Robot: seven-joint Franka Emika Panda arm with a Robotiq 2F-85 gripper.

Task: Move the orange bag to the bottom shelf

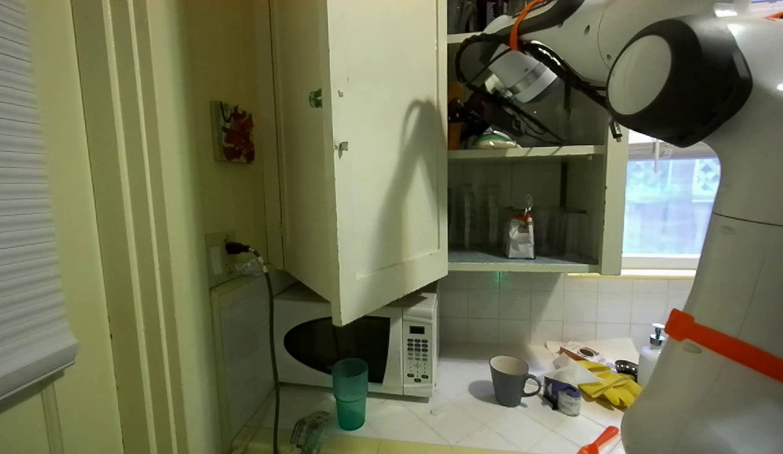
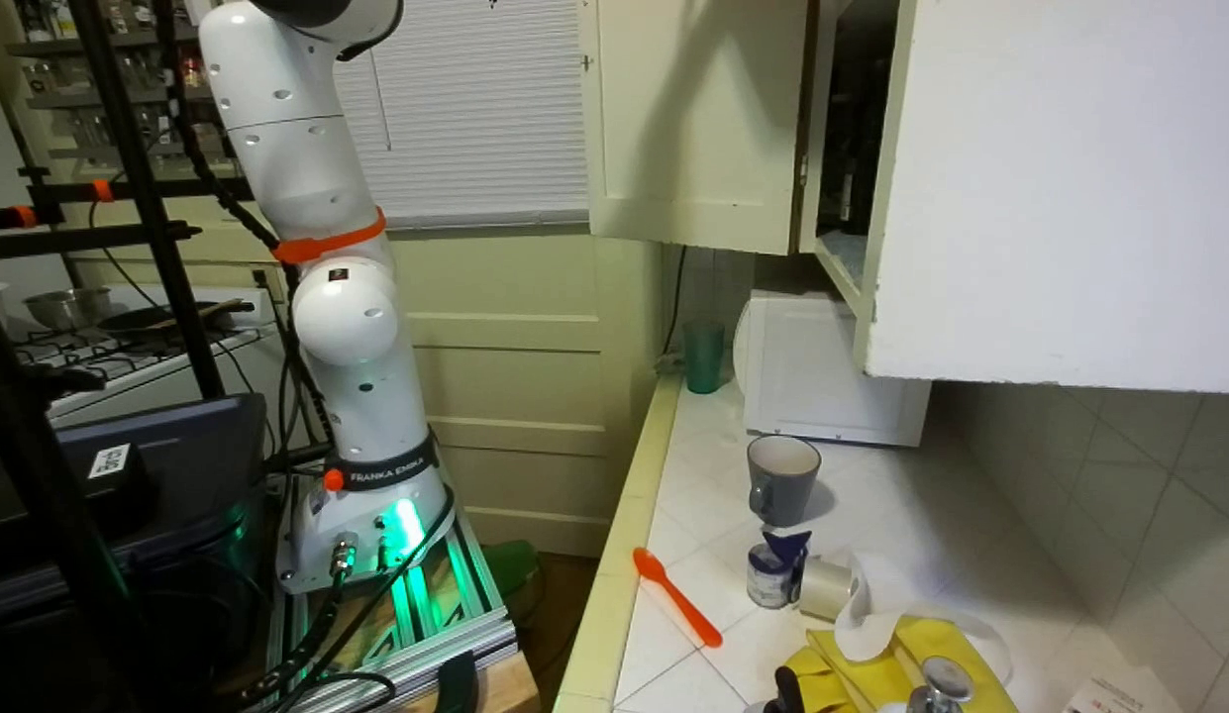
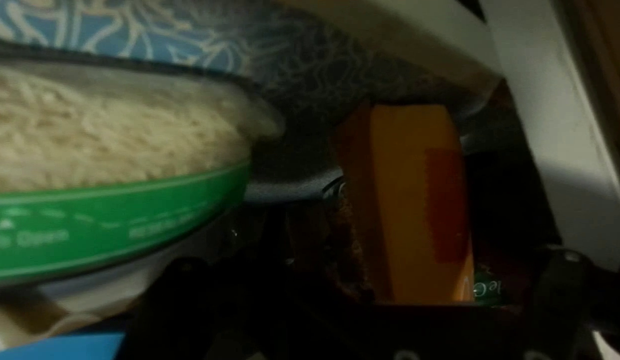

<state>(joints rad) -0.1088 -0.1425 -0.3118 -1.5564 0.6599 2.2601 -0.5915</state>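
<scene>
Wrist view: gripper has jaws wide apart, grips nothing; orange bag shows between them, gap each side. Bag sits 1 level above bottom shelf, near green-banded packet.

One orange bag, one mug, one tumbler, one microwave — one spoon

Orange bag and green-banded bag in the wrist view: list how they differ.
The orange bag hides its contents and carries a redder patch; the green-banded bag is partly see-through, showing pale grains. The orange bag has a straight fold and fairly straight sides; the green-banded bag looks rounded and bulging. The orange bag sits in deeper shadow than the green-banded bag. Both are inside the cupboard.
</scene>
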